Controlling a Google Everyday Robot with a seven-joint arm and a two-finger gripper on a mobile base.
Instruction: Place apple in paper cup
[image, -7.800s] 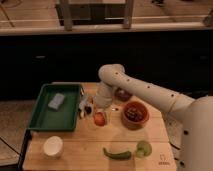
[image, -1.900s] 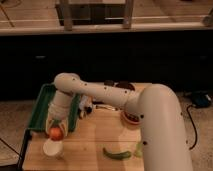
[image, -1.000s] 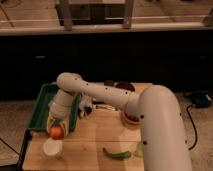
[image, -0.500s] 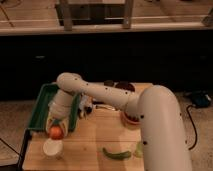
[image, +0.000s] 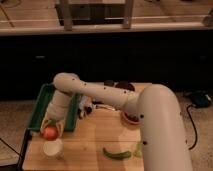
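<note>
I record the apple (image: 49, 133) moved, at the gripper (image: 50, 130), paper cup (image: 53, 149) directly beneath; grasping or released, I cannot tell.

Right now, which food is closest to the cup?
The orange-red apple, at the end effector just above the cup; the green pepper lies much farther away.

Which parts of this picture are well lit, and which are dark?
Camera view: light falls on the wooden table, the white paper cup and the small orange-red apple at the gripper just above the cup; the counter front behind is dark.
</note>
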